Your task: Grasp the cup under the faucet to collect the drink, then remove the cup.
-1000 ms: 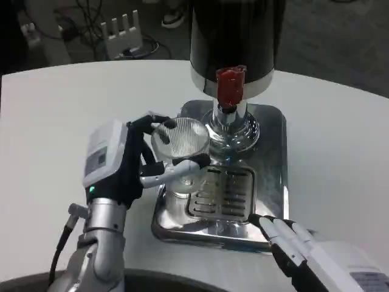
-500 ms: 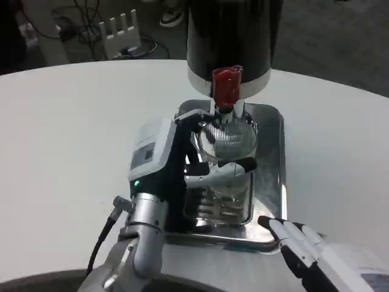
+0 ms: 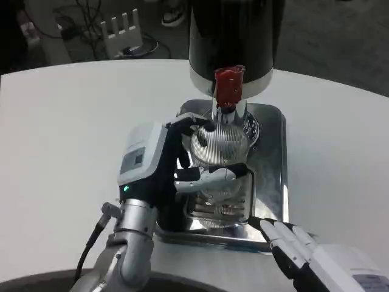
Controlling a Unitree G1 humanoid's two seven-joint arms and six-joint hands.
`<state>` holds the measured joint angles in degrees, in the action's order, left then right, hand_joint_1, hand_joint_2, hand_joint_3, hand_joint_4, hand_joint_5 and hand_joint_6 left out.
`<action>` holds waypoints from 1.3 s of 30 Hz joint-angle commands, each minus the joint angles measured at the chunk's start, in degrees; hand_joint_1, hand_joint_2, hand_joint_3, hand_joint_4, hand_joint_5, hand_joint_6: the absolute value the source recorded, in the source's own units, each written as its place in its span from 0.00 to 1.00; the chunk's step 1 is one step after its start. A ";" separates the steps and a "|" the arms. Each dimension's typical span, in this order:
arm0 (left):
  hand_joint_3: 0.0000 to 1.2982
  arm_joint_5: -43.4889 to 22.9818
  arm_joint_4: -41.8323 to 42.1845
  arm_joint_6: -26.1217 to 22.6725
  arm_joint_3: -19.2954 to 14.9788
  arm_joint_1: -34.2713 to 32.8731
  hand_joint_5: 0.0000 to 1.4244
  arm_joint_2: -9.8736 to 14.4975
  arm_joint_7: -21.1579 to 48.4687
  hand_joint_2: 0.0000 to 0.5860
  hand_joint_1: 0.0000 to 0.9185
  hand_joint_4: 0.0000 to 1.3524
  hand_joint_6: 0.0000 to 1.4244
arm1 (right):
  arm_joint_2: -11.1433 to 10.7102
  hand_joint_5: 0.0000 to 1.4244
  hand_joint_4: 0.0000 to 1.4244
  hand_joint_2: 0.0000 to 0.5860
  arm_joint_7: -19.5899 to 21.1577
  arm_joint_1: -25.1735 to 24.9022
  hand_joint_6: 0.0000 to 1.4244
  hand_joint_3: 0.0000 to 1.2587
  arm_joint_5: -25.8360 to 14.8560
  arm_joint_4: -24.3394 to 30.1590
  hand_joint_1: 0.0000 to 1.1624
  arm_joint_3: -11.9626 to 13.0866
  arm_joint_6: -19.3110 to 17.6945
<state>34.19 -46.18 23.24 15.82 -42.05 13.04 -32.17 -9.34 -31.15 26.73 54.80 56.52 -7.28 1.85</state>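
Observation:
A clear ribbed cup [image 3: 220,145] stands upright on the drip grate [image 3: 222,205], just below and in front of the red faucet tap [image 3: 229,84] of the black dispenser [image 3: 234,36]. My left hand [image 3: 159,165] grips the cup from its left side, fingers wrapped round its rim and front. My right hand [image 3: 304,250] lies at the lower right, beside the tray's front right corner, fingers straight and apart, holding nothing.
The dispenser stands on a shiny metal tray [image 3: 272,164] on the white round table [image 3: 67,134]. Beyond the table's far edge lie cables and a white rack [image 3: 121,29] on the floor.
My left hand carried the cup from the tray's left side to under the tap; since half a second ago it has eased slightly back and down. My right hand has hardly moved.

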 commanded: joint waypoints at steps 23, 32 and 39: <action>0.00 -4.64 -1.45 0.02 -1.57 0.03 0.12 0.79 11.93 0.00 0.11 0.00 0.21 | 0.33 0.00 0.00 0.75 1.25 -0.35 0.00 0.02 -1.24 -0.46 0.37 0.43 0.87; 0.00 -10.79 0.91 2.21 -3.99 2.49 0.00 2.38 19.16 0.00 0.00 0.00 0.05 | 0.46 0.00 0.00 0.76 1.34 -0.41 0.00 0.02 -1.27 -0.68 0.38 0.07 0.92; 0.00 -14.81 5.17 4.12 -5.28 5.75 0.00 4.14 26.29 0.00 0.00 0.00 0.03 | 0.48 0.00 0.00 0.76 1.51 -0.56 0.00 0.03 -1.30 -0.87 0.38 0.08 0.91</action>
<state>20.50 -43.15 26.30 11.20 -38.32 16.03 -8.05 -9.08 -30.42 25.85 53.69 56.09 -7.23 2.35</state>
